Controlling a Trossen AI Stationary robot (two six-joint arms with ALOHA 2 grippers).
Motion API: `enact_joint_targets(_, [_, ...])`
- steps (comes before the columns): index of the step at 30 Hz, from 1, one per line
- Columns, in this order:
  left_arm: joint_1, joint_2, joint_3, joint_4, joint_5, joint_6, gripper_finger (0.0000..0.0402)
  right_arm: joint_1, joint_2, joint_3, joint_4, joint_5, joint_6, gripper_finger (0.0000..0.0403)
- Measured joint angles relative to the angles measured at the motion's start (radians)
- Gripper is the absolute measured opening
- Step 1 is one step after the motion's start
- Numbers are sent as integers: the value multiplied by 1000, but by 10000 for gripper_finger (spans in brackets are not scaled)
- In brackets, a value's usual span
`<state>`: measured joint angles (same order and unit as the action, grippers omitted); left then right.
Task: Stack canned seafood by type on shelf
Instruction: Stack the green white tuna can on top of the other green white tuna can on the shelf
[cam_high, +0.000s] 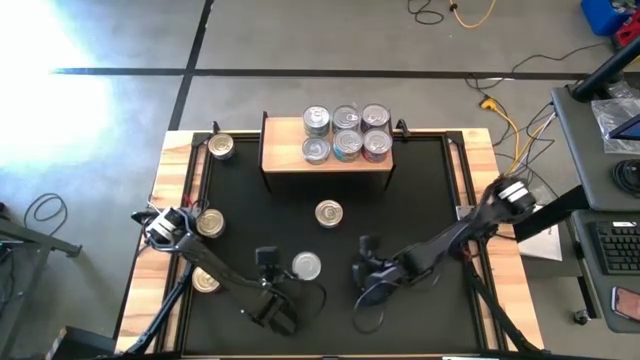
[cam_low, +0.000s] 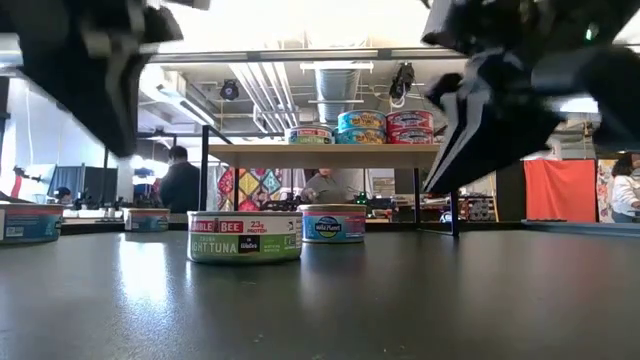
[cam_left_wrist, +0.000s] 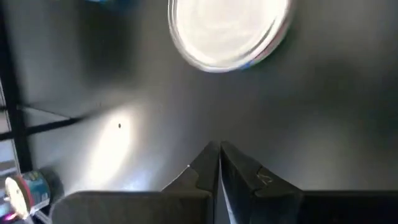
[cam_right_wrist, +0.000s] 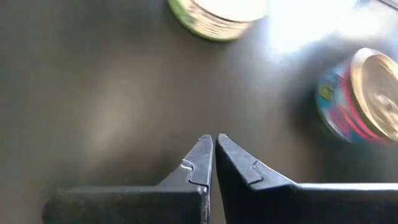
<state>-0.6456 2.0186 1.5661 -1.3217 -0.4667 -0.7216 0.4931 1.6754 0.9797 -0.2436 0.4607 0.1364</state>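
shelf (cam_high: 285, 155): light wood, at table's far edge
cans on shelf (cam_high: 346, 133): more than six, upright, clustered right
loose cans (cam_high: 328, 213): five, upright, scattered on black tabletop

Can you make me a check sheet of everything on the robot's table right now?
Surface: black-topped table with wooden edges, mostly bare.
Job's things: more than six cans together on the shelf; five loose cans on the table, one near the middle.
Clutter: nothing seen.
Grippers: left gripper shut, empty, beside a silver-lidded can; right gripper shut, empty.
Cables: yellow cable on the floor at the right.
Surroundings: keyboard on a side desk; people in the room behind.
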Motion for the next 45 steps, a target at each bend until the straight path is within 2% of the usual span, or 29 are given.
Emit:
enact_joint_targets(5, [-10,-16,-118,129,-9,-2,0,-36,95,89,33,3,-27,13])
enact_joint_targets(9, [-28,-113,-205,275,-121,84,0,-62,119,165,-41,11,-7,13])
enact_joint_targets(11, [-37,-222,-272,235,-243,46,0,-74,120,191,-59,11,-20,13])
enact_joint_targets(15, [-73,-548,-470,264,-503,-97,0,-97,111,218,-83,10,-36,13])
enact_joint_targets(17, [-95,-707,-575,332,-540,-119,0,-106,106,229,-109,11,-32,13])
enact_joint_targets(20, [-104,-905,-712,470,-477,-55,0,-117,102,238,-118,11,-33,13])
enact_joint_targets(24, [-101,-1065,-861,702,-285,225,0,-141,102,249,-118,10,-34,13])
enact_joint_targets(26, [-102,-1105,-920,828,-250,354,0,-157,102,255,-117,10,-33,13])
enact_joint_targets(30, [-100,-1129,-1019,1116,-266,421,0,-168,102,257,-115,5,-33,13])
enact_joint_targets(33, [-101,-1122,-1081,1266,-264,458,0,-163,102,257,-114,2,-22,13])
enact_joint_targets(38, [-100,-1135,-1140,1308,-274,425,23,-135,102,253,-115,2,107,13])
enact_joint_targets(42, [-100,-1153,-1179,1332,-344,380,53,-109,101,251,-115,-29,188,13])
enact_joint_targets(45, [-99,-1152,-1239,1486,-354,361,78,-81,101,250,-100,-42,183,13])
